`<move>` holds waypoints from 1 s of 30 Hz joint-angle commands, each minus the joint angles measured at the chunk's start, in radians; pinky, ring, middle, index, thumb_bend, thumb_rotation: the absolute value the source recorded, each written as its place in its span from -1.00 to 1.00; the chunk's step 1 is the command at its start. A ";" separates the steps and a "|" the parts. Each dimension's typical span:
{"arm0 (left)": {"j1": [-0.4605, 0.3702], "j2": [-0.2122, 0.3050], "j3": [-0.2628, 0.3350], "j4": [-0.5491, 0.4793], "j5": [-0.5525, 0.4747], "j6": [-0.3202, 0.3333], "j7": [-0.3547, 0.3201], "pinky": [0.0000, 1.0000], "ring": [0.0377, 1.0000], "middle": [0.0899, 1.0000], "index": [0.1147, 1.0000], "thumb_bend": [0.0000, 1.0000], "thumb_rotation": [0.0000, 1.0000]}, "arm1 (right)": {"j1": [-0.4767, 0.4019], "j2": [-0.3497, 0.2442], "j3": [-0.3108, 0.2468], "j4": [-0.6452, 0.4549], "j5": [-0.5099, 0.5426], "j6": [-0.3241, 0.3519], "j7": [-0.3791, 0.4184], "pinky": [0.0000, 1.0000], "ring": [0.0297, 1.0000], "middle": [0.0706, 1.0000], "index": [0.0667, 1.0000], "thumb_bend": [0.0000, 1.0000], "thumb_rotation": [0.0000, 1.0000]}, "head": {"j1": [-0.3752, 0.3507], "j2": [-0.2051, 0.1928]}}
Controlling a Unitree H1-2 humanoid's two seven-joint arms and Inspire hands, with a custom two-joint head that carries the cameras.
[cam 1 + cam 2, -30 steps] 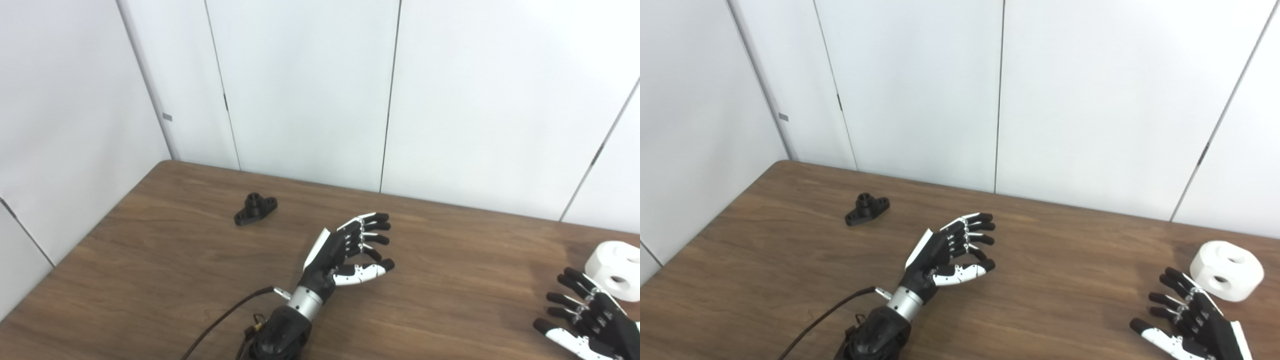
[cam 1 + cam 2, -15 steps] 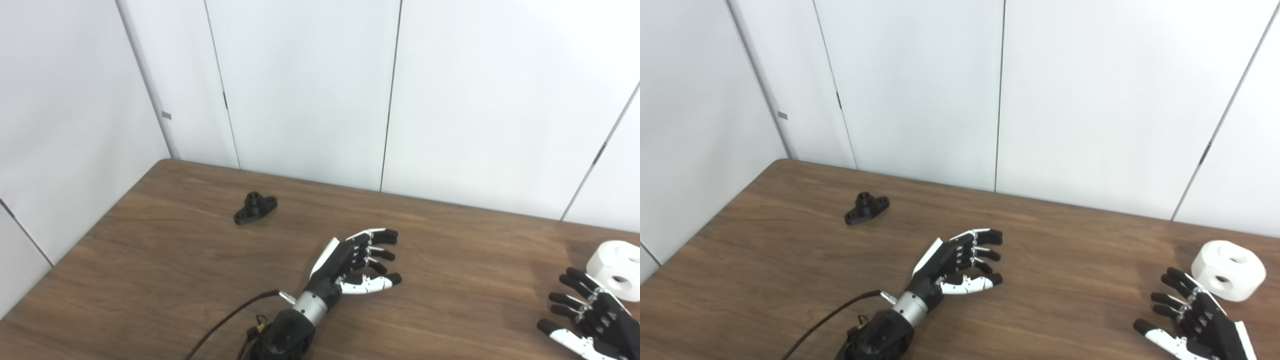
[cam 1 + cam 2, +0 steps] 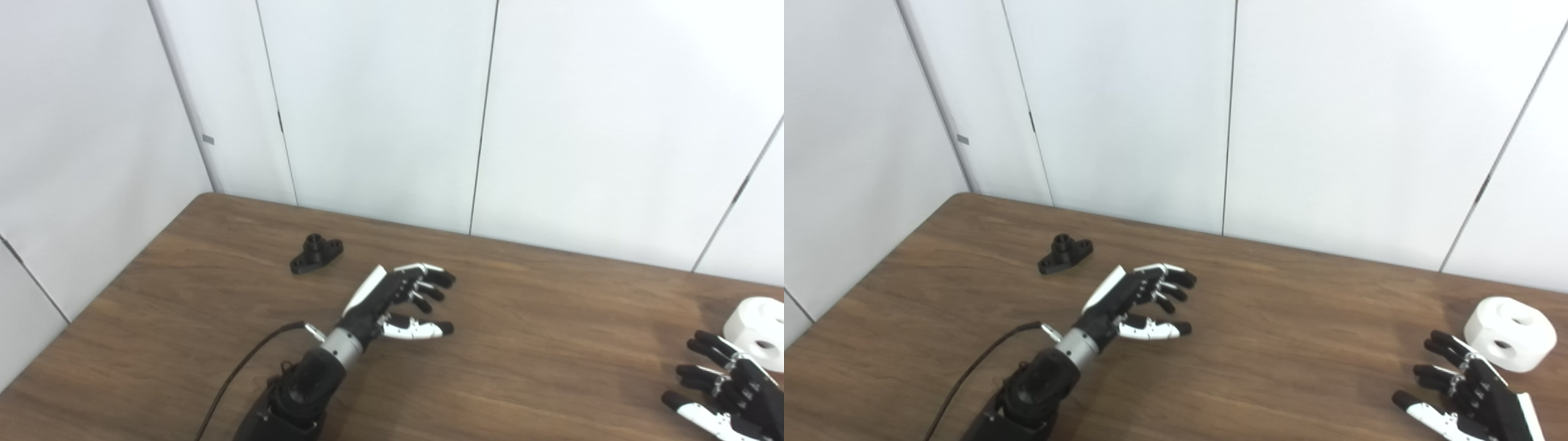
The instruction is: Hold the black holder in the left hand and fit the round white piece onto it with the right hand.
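The small black holder [image 3: 316,253] lies flat on the brown table [image 3: 202,318], toward its far left. My left hand [image 3: 401,300] hovers to the right of it, a hand's width away, open with fingers spread and nothing in it. The round white piece [image 3: 1510,333], with two holes showing, rests near the table's right edge. My right hand [image 3: 1467,392] is just in front of it, open and empty, fingertips a short gap from the piece.
White wall panels [image 3: 380,110] stand close behind the table's far edge. A black cable [image 3: 245,367] runs along my left forearm. Bare wood lies between the two hands.
My left hand has swung left and a little farther out, toward the black holder. The right hand has stayed almost where it was. The view has shifted a little.
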 commanded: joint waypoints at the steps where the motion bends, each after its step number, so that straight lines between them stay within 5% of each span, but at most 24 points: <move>1: -0.050 0.024 0.016 -0.051 0.024 -0.014 0.029 0.23 0.39 0.44 0.34 0.49 -1.00 | -0.006 -0.022 -0.012 -0.013 -0.003 0.006 -0.009 0.31 0.23 0.52 0.48 0.58 -0.74 | 0.003 0.000; 6: -0.079 0.078 0.052 -0.067 -0.003 0.005 0.007 0.10 0.31 0.46 0.37 0.38 -1.00 | -0.003 -0.025 -0.009 -0.009 -0.002 -0.003 -0.002 0.27 0.22 0.51 0.46 0.55 -0.78 | 0.010 0.001; 16: -0.137 0.145 0.123 -0.113 0.038 0.086 0.055 0.20 0.40 0.48 0.38 0.36 -1.00 | 0.001 -0.028 -0.006 0.000 0.003 -0.005 0.002 0.17 0.21 0.51 0.46 0.59 -0.77 | 0.028 -0.012; 25: -0.173 0.174 0.151 -0.110 0.195 0.106 0.158 0.45 0.68 0.67 0.38 0.44 -0.98 | 0.000 -0.032 -0.003 0.008 0.009 -0.011 0.002 0.25 0.22 0.51 0.46 0.60 -0.77 | 0.027 -0.009; 30: -0.179 0.194 0.159 -0.099 0.255 0.123 0.196 0.36 0.65 0.69 0.41 0.43 -0.92 | 0.004 -0.032 -0.004 0.000 0.017 -0.004 0.007 0.25 0.20 0.52 0.46 0.60 -0.75 | 0.026 -0.013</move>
